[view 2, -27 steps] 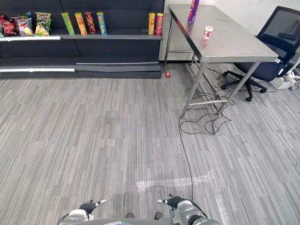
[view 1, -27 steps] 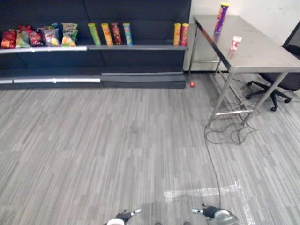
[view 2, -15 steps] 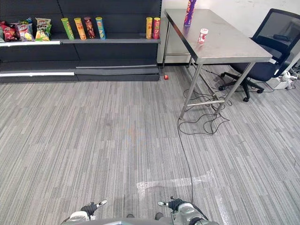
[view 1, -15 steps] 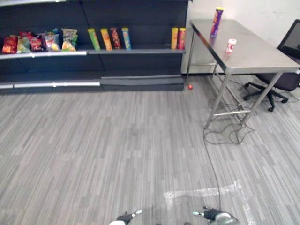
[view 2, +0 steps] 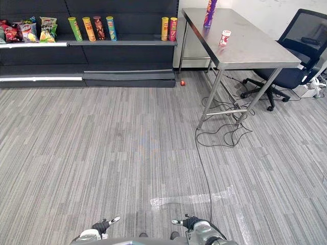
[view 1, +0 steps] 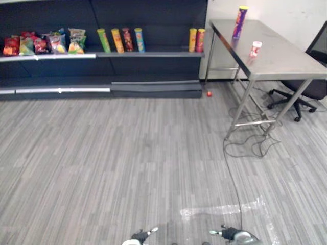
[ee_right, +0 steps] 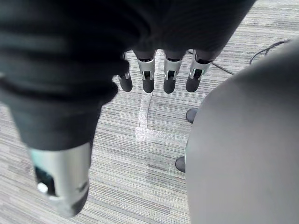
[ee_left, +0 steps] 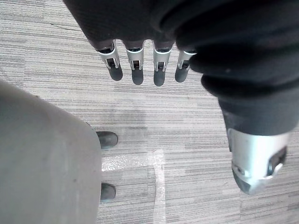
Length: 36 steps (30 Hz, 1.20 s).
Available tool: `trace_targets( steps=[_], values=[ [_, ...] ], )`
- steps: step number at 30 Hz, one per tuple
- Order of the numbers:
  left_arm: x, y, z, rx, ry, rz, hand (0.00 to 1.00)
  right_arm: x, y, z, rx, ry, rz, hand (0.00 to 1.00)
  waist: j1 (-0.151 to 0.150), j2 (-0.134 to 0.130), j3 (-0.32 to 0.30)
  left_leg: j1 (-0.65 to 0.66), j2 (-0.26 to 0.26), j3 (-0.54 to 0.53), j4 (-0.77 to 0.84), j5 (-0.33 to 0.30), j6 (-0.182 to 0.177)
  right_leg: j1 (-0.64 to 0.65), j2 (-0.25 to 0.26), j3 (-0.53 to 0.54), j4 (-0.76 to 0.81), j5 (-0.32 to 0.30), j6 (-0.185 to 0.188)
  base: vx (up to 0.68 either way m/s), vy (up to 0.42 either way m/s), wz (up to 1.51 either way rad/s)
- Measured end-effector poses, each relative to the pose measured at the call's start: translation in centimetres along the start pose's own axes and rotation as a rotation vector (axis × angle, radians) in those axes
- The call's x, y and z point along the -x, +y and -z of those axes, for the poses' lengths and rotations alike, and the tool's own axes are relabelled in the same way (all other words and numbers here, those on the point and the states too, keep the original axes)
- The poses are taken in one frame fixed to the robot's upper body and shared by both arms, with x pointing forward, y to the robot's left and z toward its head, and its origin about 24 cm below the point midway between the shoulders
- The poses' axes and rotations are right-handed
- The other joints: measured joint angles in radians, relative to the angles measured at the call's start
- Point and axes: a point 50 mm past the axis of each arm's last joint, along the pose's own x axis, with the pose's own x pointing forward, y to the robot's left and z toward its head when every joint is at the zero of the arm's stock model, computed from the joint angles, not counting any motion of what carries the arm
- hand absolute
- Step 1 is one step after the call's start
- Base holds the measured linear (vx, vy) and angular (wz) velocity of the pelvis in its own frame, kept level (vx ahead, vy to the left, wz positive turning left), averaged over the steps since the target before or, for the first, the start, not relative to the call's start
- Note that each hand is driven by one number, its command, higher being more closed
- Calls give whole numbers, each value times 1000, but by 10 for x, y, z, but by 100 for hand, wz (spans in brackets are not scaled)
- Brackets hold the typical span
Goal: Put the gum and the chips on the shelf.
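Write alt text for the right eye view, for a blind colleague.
A purple chips can and a gum tub stand on a steel table at upper right. A dark shelf with cans and snack bags runs along the upper left; the left hand and right hand are at the bottom edge.

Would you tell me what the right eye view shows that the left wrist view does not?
Right eye view: the shelf, and the table bearing the chips can and gum tub. Left wrist view: the left hand close up, fingers straight and empty. Both: the striped floor with its tape strip.
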Motion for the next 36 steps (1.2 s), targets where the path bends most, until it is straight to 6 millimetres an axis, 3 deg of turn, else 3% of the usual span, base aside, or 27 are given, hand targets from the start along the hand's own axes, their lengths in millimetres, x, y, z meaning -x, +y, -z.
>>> trace_targets(
  steps=[15, 16, 17, 18, 19, 20, 21, 22, 24, 26, 27, 28, 29, 30, 31, 33, 34, 36],
  values=[
    [0, 0, -2, -2, -4, -1, 0, 1, -3, 4, -31, 6, 10, 0, 1, 1, 16, 12, 2, -47, 0, 8, 5, 30, 6, -37, 9, -2, -3, -4, -9, 9],
    [0, 0, -3, -1, -6, -1, 0, 1, -1, 6, 2, 13, 3, 0, 7, 1, 16, 13, 7, -45, 23, -14, -2, 31, 10, -32, 21, -5, -9, -30, -18, 1],
    [0, 1, -5, 9, -14, -1, 0, 0, 0, 2, 28, -2, -3, 0, 5, -4, 30, -51, 12, -46, 170, -83, -19, 32, 11, -35, 42, -12, -20, -71, -34, 10],
    [-1, 3, -12, 44, -34, -6, 0, 0, -3, -1, 42, -14, 3, 0, 8, 15, 50, -160, 42, -34, 404, -185, -40, 33, 31, -37, 61, -43, -65, -78, -24, 20],
    [-1, 3, -17, 58, -49, -6, 0, 1, -7, -3, 47, -19, 13, 0, 13, 25, 67, -205, 68, -12, 514, -225, -58, 43, 51, -40, 62, -58, -78, -127, -22, 17],
    [-1, 1, -29, 83, -80, 1, 0, 1, -13, -8, 55, -28, 29, 0, 28, 43, 114, -244, 105, -5, 672, -239, -76, 81, 78, -39, 57, -59, -80, -136, -8, 8],
    [-1, 2, -35, 99, -96, 1, 0, 1, -15, -8, 60, -29, 34, 0, 42, 40, 134, -264, 112, -7, 738, -228, -106, 102, 78, -36, 55, -60, -81, -133, -11, 2],
    [-1, 2, -40, 115, -109, 5, 0, 2, -19, -10, 60, -29, 44, 0, 56, 41, 154, -294, 144, -5, 796, -276, -105, 125, 84, -30, 49, -64, -85, -88, 11, 0],
    [-1, 1, -43, 137, -127, 18, 0, 2, -25, -10, 58, -23, 63, 0, 57, 65, 166, -358, 208, -16, 733, -286, -121, 143, 88, -9, 41, -69, -78, -25, 89, -19],
    [-1, 1, -44, 141, -131, 18, 0, 3, -28, -10, 60, -22, 71, 0, 65, 76, 172, -368, 228, -27, 626, -260, -121, 146, 80, 20, 27, -69, -77, 32, 166, -55],
    [-1, 0, -40, 162, -119, 16, 0, 4, -34, -9, 85, -18, 84, 0, 77, 102, 174, -354, 266, -16, 522, -199, -146, 178, 89, 81, -52, -70, -79, 151, 214, -85],
    [-1, -5, -37, 179, -109, 25, 0, 5, -39, -12, 115, -23, 92, 0, 87, 151, 172, -360, 291, -1, 525, -168, -149, 188, 131, 124, -18, -74, -58, 283, 218, -86],
    [-1, -3, -34, 189, -98, 19, 0, 4, -36, -14, 136, -23, 83, 0, 94, 145, 180, -370, 284, -7, 554, -167, -150, 179, 145, 156, 76, -93, -80, 361, 147, -45],
    [-1, 11, -29, 231, -89, -21, 0, 3, -30, -10, 135, -11, 65, 0, 104, 112, 172, -394, 246, 9, 601, -173, -136, 207, 117, 169, 54, -166, -94, 288, 130, -15],
    [-1, 13, -25, 244, -76, -28, 0, 3, -31, -10, 126, -10, 67, 0, 100, 109, 175, -399, 244, 13, 622, -175, -131, 206, 108, 167, 58, -178, -106, 189, 114, -1],
    [2, 17, 6, 306, 7, -52, 0, 3, -30, -7, 145, 12, 63, 0, 99, 94, 141, -398, 202, 32, 630, -175, -66, 206, 60, 174, 52, -197, -92, 253, 214, -12],
    [5, 20, 32, 326, 77, -70, 0, 4, -27, 4, 142, 44, 55, 0, 103, 73, 101, -379, 166, 68, 602, -195, -40, 203, 15, 187, 67, -194, -81, 434, 292, -34],
    [11, 19, 62, 314, 174, -76, 0, 4, -26, 8, 137, 57, 53, 0, 110, 90, 85, -300, 140, 113, 549, -197, 10, 139, -10, 234, 273, -193, -80, 387, 242, -37]
  ],
)
